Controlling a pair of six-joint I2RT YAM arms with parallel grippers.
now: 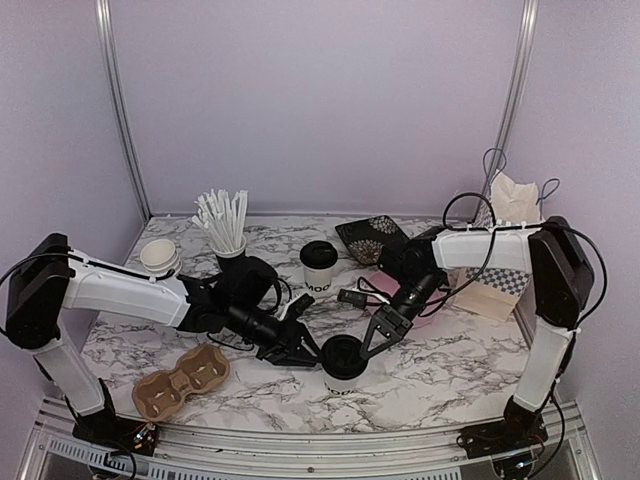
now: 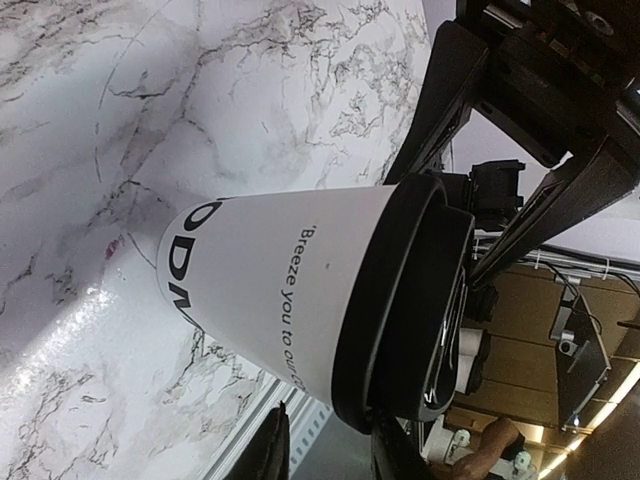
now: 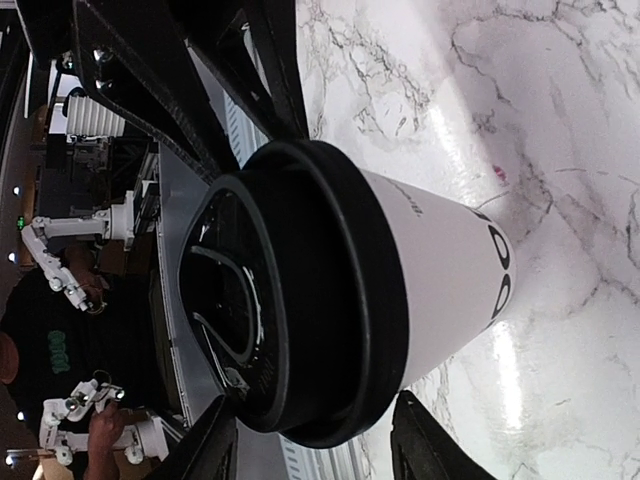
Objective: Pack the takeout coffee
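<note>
At the far left of the marble table (image 1: 455, 372) stands a nested stack of plain white cups (image 1: 158, 256), and in front of it, near the front edge, lies a brown cardboard cup carrier (image 1: 182, 383) with its wells empty. Just right of the stack is a black cup of white straws (image 1: 228, 228).

The left gripper (image 1: 308, 350) reaches in low from the left. Its jaws are parted, and its tips sit just beside the black lid of the near takeout coffee cup (image 1: 342, 362). This cup stands upright on the marble at the front centre, between the two grippers. The second takeout coffee cup (image 1: 319, 266) stands upright farther back, well apart from both.

The right gripper (image 1: 372, 338) comes down from the right, also with its jaws parted, close against the same lid. Its wrist view shows its fingers (image 3: 425, 440) flanking the lid's edge. Whether either gripper actually touches the cup cannot be told.

Behind the right arm lies a black patterned bag (image 1: 372, 237). At the far right stands a checkered paper bag (image 1: 497, 284).
</note>
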